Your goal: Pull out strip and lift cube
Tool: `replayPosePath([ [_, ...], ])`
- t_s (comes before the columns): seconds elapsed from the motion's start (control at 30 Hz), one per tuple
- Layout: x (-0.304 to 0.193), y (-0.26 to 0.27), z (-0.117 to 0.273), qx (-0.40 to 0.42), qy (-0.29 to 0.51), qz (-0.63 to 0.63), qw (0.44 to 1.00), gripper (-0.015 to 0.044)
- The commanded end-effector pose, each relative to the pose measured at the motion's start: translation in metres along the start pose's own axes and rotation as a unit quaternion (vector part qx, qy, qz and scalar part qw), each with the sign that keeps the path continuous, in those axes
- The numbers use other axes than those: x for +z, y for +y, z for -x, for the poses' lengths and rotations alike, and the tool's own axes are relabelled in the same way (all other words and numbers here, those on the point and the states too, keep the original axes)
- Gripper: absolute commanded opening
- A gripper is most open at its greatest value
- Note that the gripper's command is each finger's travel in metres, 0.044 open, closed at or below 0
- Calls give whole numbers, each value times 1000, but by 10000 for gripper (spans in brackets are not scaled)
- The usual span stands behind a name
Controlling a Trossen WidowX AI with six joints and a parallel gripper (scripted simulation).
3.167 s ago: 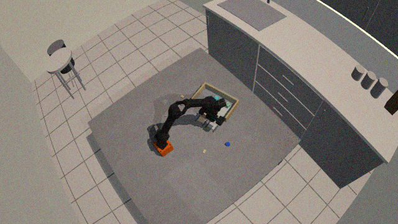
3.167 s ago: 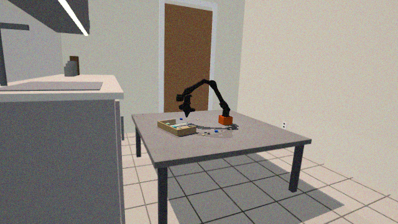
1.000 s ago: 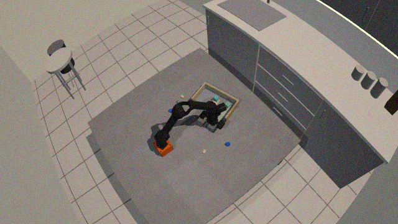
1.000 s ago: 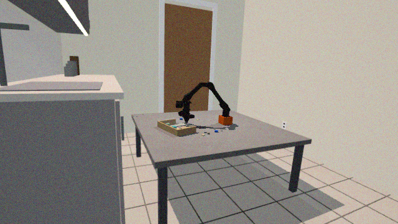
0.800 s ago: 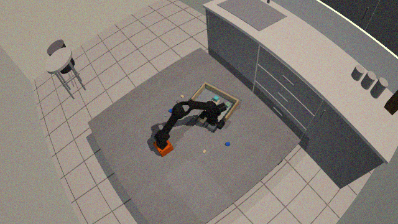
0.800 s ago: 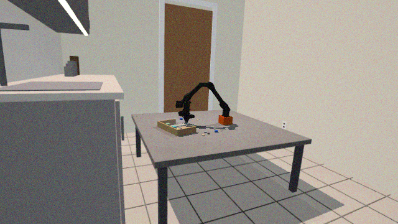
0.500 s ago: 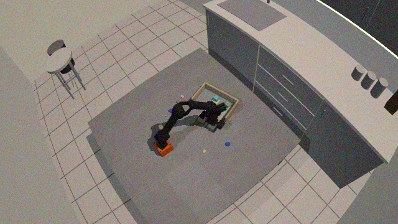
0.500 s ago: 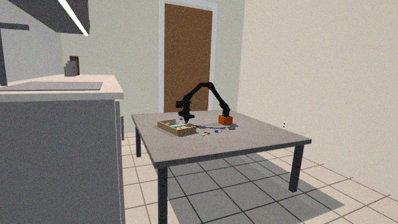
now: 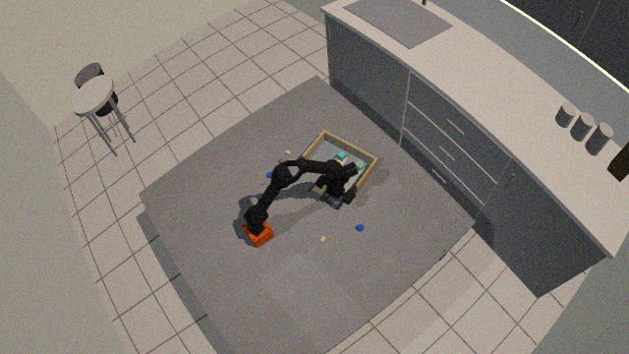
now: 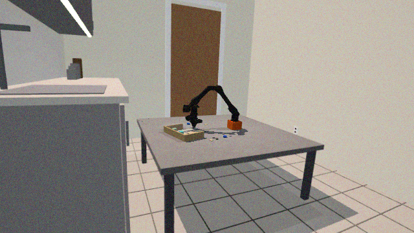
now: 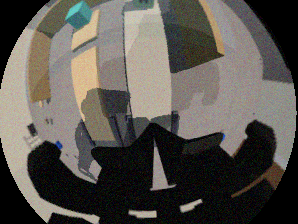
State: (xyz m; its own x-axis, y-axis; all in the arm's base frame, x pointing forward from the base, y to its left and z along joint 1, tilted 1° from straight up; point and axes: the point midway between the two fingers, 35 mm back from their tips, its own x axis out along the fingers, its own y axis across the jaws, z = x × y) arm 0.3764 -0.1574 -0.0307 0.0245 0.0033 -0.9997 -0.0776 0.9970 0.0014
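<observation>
A cream strip [image 11: 150, 75] runs unbroken through the wrist view; its near end is hidden behind my gripper. A greenish cube [image 11: 145, 4] [image 9: 360, 164] with dark marks sits at its far end, cut by the wrist view's top edge. To its left lies a tan strip in two pieces, a near piece [image 11: 85, 70] and a far piece [image 11: 89, 31], with a gap between. A teal cube [image 11: 79, 15] [image 9: 341, 155] is at the far piece's end. My gripper [image 11: 152, 125] [image 10: 194, 127] is shut and empty, pointing down above the cream strip's near part.
A low wooden-walled tray [image 9: 350, 144] [image 10: 194, 136] [image 11: 40, 65] surrounds the far parts of the strips; its side walls stand left and right of them. Small blue objects [image 9: 360, 227] and beige pieces [image 9: 322, 239] lie on the table outside it. A kitchen counter stands beyond the table.
</observation>
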Motion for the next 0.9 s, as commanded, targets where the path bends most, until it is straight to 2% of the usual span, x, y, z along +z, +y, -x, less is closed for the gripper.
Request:
replayPosePath([
  [0.0, -3, -1, -2, -1, 0, -1, 1000, 0],
  [0.87, -44, 0, -4, -1, 2, -1, 1000, 0],
])
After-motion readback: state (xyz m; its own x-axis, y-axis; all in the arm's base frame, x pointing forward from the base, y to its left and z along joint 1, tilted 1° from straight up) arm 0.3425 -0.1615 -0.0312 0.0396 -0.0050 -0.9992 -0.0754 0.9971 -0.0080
